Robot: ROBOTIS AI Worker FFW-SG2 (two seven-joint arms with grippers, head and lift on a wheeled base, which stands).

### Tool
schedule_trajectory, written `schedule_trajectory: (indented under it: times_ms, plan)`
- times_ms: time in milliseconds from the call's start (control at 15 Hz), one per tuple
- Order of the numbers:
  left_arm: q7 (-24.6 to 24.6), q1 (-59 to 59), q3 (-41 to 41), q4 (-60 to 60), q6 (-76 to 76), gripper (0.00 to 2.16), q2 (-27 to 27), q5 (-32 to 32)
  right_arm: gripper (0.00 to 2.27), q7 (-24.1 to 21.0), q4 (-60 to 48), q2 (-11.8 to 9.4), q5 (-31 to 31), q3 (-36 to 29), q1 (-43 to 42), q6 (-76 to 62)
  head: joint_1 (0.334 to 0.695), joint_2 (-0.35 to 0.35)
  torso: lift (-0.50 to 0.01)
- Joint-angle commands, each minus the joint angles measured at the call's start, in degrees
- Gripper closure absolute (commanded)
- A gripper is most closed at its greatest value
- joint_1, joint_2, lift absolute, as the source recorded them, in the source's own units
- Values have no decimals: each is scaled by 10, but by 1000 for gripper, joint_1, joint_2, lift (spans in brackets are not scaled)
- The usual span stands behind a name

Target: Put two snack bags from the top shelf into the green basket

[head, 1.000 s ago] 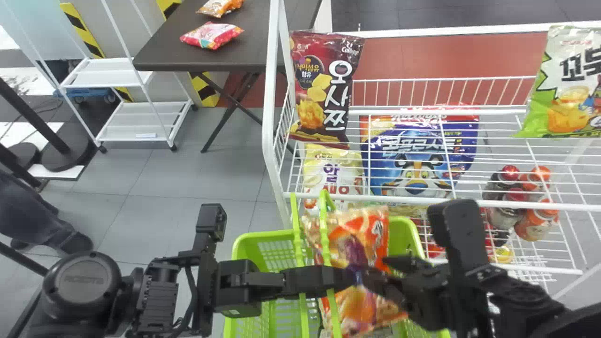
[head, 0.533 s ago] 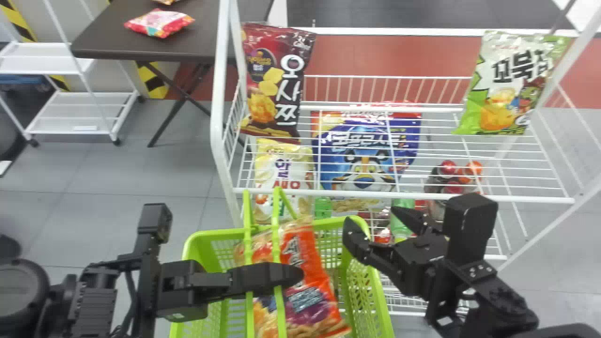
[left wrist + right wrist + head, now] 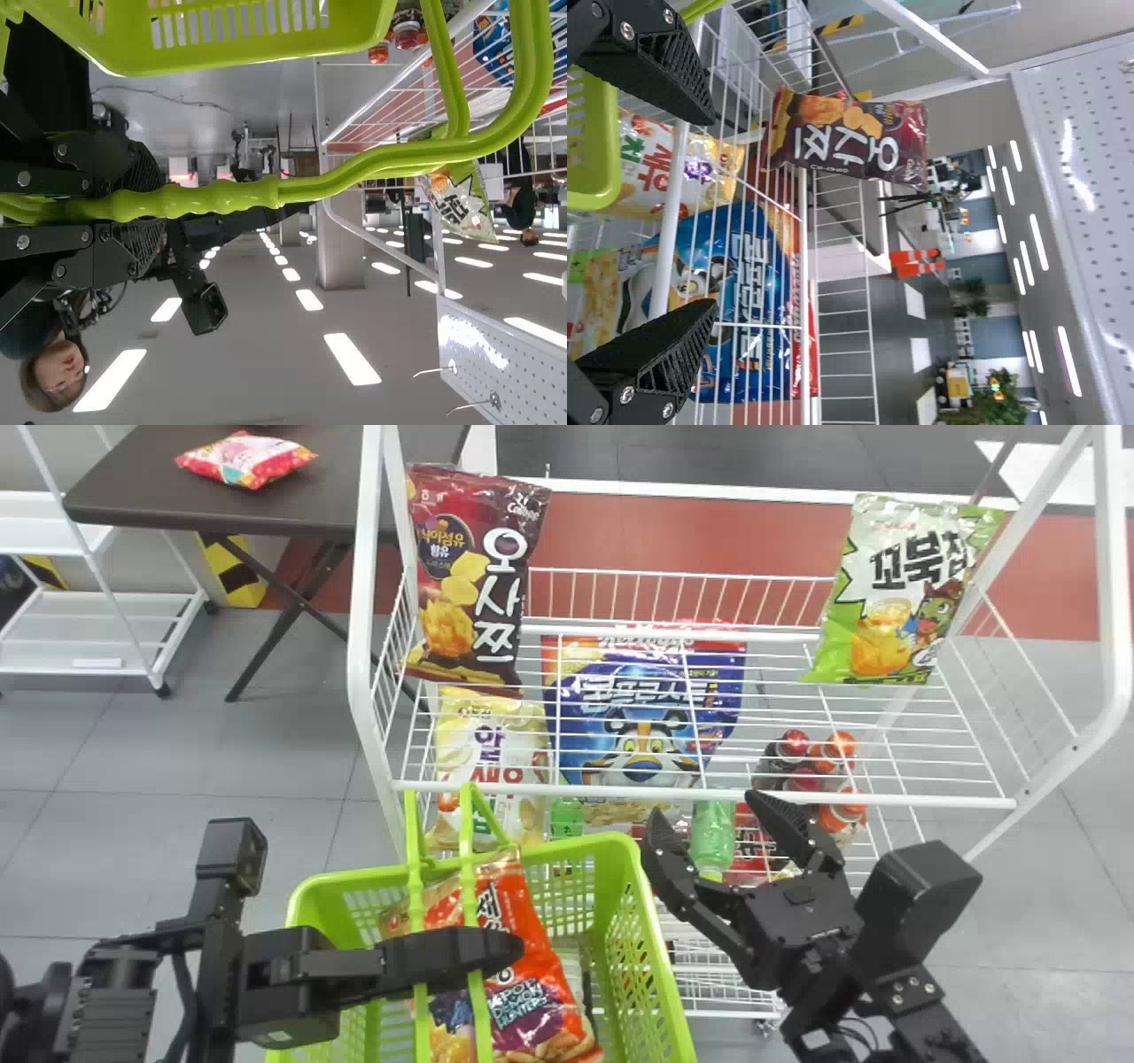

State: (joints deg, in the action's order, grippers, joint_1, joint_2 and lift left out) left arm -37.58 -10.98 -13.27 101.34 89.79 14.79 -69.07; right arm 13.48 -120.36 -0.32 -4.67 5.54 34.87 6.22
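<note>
My left gripper [image 3: 474, 952] is over the green basket [image 3: 651, 948], shut on the basket's handles [image 3: 421, 934]; in the left wrist view the left gripper [image 3: 133, 208] grips the handle [image 3: 221, 197]. An orange snack bag [image 3: 532, 965] lies in the basket. Right of the basket, before the rack, my right gripper [image 3: 709, 815] is open with nothing between its fingers; in the right wrist view the right gripper [image 3: 709, 212] faces the shelf. On the top shelf, a dark red bag [image 3: 469, 576] stands at the left end and a green-white bag [image 3: 895, 593] at the right.
The white wire rack's front rail [image 3: 797, 797] runs just beyond the basket. Lower down are a yellow bag [image 3: 487, 753], a blue bag [image 3: 642, 717] and several bottles [image 3: 833, 753]. A dark table [image 3: 177, 478] stands behind at the left.
The head view has swung right, so the rack and basket sit farther left. My right gripper has drawn away from over the basket and the orange bag to the basket's right side, and is now open.
</note>
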Motion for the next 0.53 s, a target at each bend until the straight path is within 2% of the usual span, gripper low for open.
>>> schedule_trajectory:
  times_ms: [0, 467]
  plan:
    - [0, -4, 0, 1, 2, 2142, 0, 1, 83, -6, 19, 3, 2, -1, 6, -26, 695, -58, 0]
    - [0, -8, -2, 6, 2, 2142, 0, 0, 87, -9, 43, 4, 7, -21, 20, -70, 695, -96, 0]
